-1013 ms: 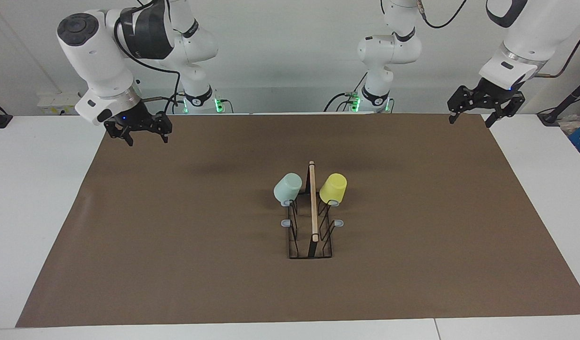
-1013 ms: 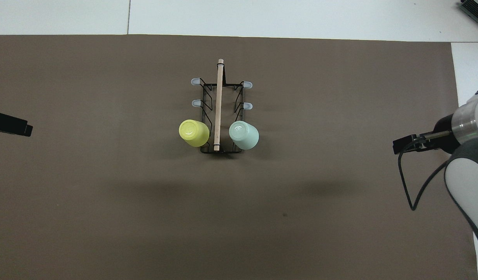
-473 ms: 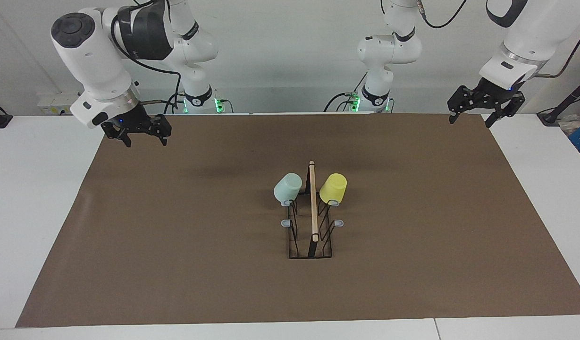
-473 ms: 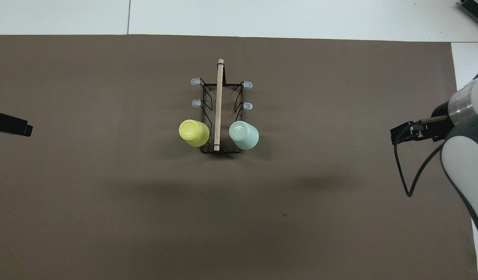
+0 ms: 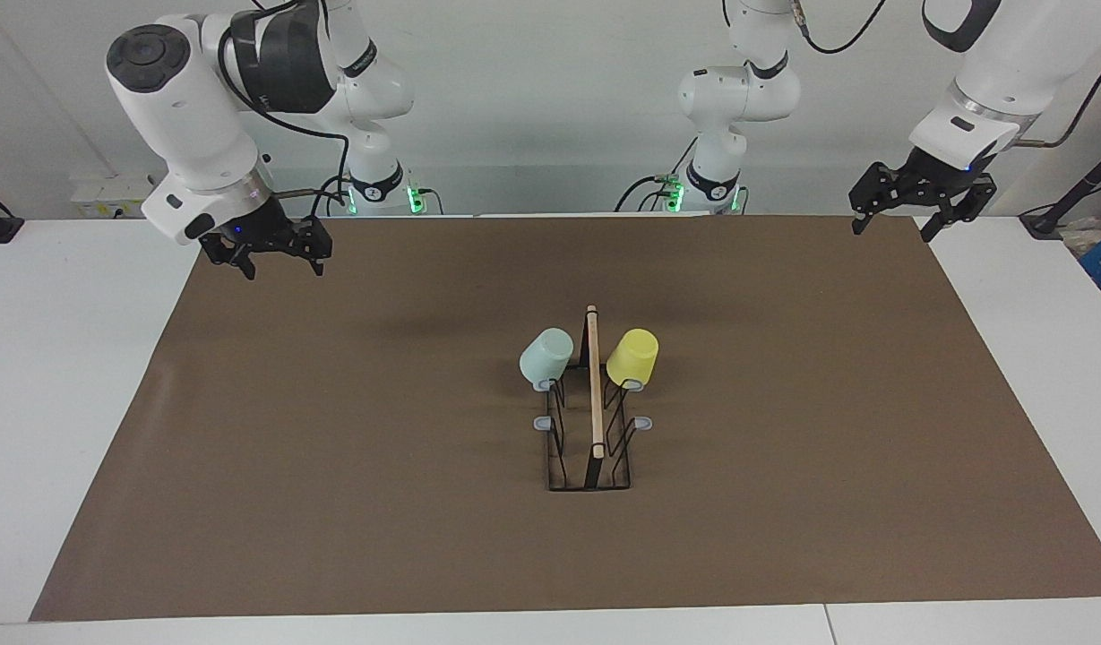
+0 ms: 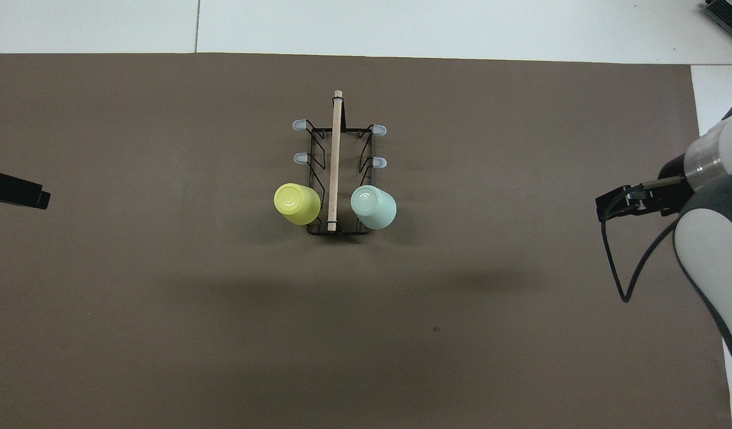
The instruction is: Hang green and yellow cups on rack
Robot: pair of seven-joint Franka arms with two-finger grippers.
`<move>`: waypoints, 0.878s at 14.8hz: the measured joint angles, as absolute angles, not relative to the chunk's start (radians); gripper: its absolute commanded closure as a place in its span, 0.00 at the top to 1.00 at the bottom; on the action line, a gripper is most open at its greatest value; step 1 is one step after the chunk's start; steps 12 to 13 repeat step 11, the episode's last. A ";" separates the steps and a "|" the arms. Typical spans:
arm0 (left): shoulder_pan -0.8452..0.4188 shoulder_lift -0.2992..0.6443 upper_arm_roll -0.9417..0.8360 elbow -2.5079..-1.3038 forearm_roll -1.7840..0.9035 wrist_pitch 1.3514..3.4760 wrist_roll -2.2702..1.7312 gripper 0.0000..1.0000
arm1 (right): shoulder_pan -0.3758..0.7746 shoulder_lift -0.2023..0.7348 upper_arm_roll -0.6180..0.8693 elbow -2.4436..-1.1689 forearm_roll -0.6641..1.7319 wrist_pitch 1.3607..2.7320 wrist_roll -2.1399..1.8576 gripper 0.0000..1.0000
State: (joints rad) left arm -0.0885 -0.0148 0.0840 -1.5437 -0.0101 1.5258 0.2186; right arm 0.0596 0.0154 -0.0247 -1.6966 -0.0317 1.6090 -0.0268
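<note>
The right pincer [image 5: 277,260] hangs empty with its fingers spread, up in the air over the mat's [image 5: 335,430] corner nearest its own base. In the last second it has drifted a little, inward over the mat and away from its base, and it sits a touch higher on its arm than before; that looks to me like an arm settling into rest, not starting a reach. The left pincer [image 5: 899,219] is empty too, fingers wide, over the mat's other robot-side corner, and it has not budged. From overhead only its dark tip [image 6: 14,189] shows at the mat's edge.

Out in the middle of the surface [image 5: 75,358] stands the rack [image 5: 595,448], its wooden rod [image 5: 594,385] running away from the robots. The green cup [image 5: 546,356] sits mouth-down and tilted on the prong nearest the robots, on the right arm's side of the rod. The yellow cup [image 5: 632,356] sits the same way on the matching prong on the left arm's side. Four grey prong tips farther from the robots are bare. Neither cup has shifted over the last second.

Both cups hang on their own with the pincers well apart from them, so I judge the task done. All that seems left is for the arms to stay clear of the rack.
</note>
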 measured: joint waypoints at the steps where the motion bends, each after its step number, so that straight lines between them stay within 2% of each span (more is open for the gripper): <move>1: -0.089 -0.015 0.084 -1.544 -0.010 1.526 0.219 1.00 | 0.059 0.016 -0.025 -1.694 -0.032 1.608 -0.027 1.00; 13: -0.088 -0.015 0.084 -1.543 -0.010 1.530 0.219 1.00 | 0.058 0.026 -0.025 -1.675 -0.032 1.590 -0.027 1.00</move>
